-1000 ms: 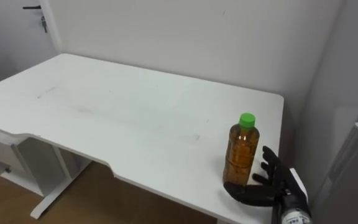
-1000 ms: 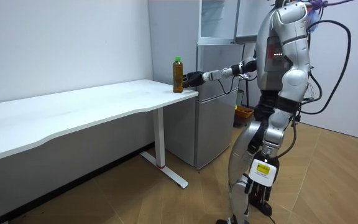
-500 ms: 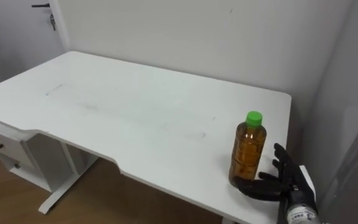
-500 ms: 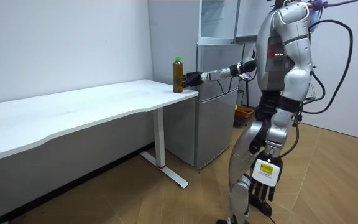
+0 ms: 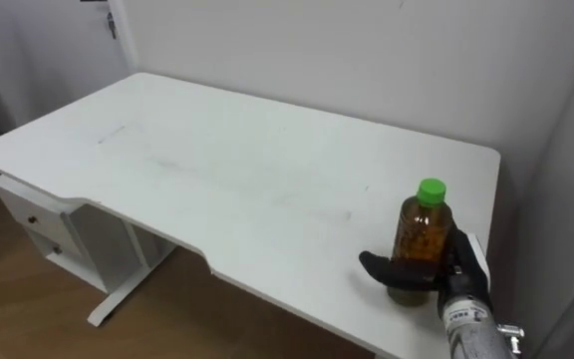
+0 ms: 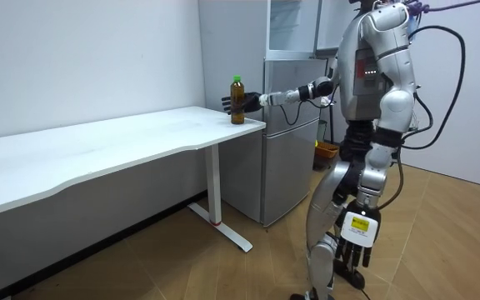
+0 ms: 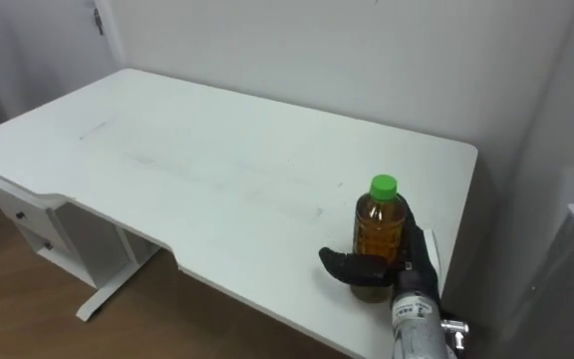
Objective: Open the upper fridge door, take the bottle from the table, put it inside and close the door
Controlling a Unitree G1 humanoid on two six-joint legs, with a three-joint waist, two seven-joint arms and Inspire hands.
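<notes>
An amber bottle [image 5: 422, 244] with a green cap [image 7: 383, 184] stands upright near the right end of the white desk [image 5: 217, 170]. My right hand [image 5: 463, 271] reaches in from the lower right and sits against the bottle's lower half. Its thumb [image 7: 345, 264] lies straight across the front of the bottle, and its fingers pass behind it. The room view has those fingers [image 6: 227, 102] spread out past the bottle [image 6: 237, 99], so the hand is open around it. My left hand [image 6: 352, 250] hangs low beside my leg.
The grey fridge [image 6: 292, 142] stands right beside the desk's end, at the room view's right; its side shows at the right edge [image 7: 566, 249]. Above it is an upper compartment [image 6: 294, 25]. A drawer unit [image 5: 43, 224] sits under the desk's left end. I stand on wooden floor [image 6: 440, 233].
My right hand has slid forward from beside the bottle until thumb and fingers lie on either side of it. The bottle has stayed on the desk. The eye view has shifted.
</notes>
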